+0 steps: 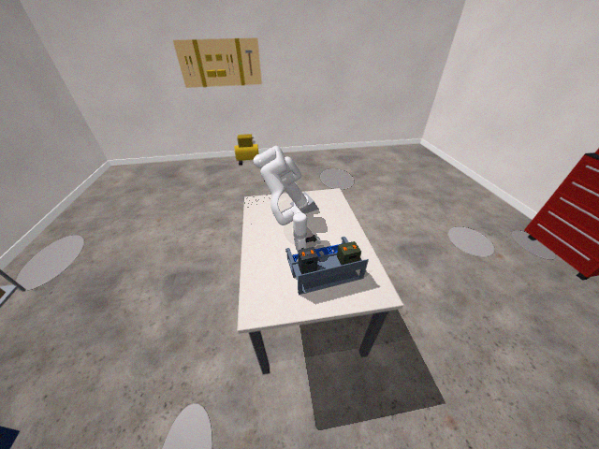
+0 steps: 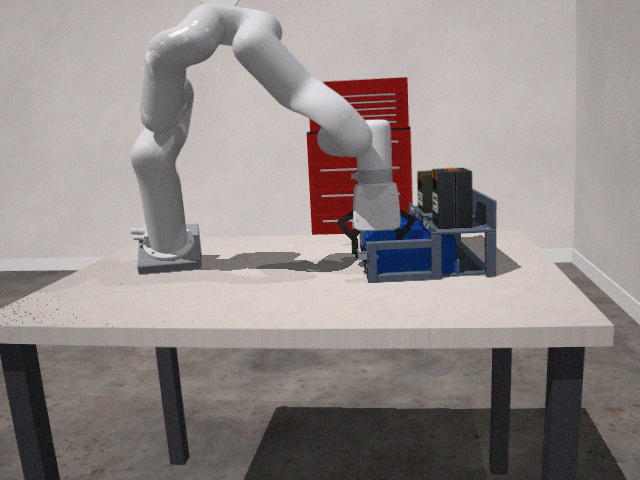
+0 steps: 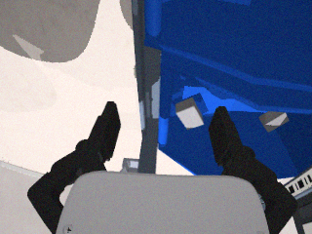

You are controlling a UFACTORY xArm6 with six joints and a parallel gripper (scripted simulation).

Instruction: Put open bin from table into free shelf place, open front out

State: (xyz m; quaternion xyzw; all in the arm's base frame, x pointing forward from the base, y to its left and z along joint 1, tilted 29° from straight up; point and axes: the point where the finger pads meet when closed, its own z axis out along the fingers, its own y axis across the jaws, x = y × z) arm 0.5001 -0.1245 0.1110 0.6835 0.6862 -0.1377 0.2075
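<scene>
Blue open bins stand side by side in the grey shelf (image 1: 331, 279) (image 2: 436, 258) (image 3: 149, 146). The end bin (image 2: 408, 260) is behind the side rails in the exterior view, its rear end under the board. Small grey metal parts (image 3: 189, 116) lie in it. A neighbouring bin (image 3: 244, 29) is beside it. No bin shows on the table outside the shelf. My gripper (image 2: 377, 246) (image 3: 165, 115) is open, astride the front lip: one finger outside it, the other over the end bin. Nothing is held. Which bin is the task's, and whether each is fully level, I cannot tell.
On the shelf's upper board stand a dark box (image 1: 307, 261) (image 2: 444, 198) and an olive box (image 1: 349, 253) (image 2: 424, 191), close behind the wrist. Side rails and posts frame the shelf ends. The table (image 1: 270, 299) (image 2: 258, 304) extends around the shelf.
</scene>
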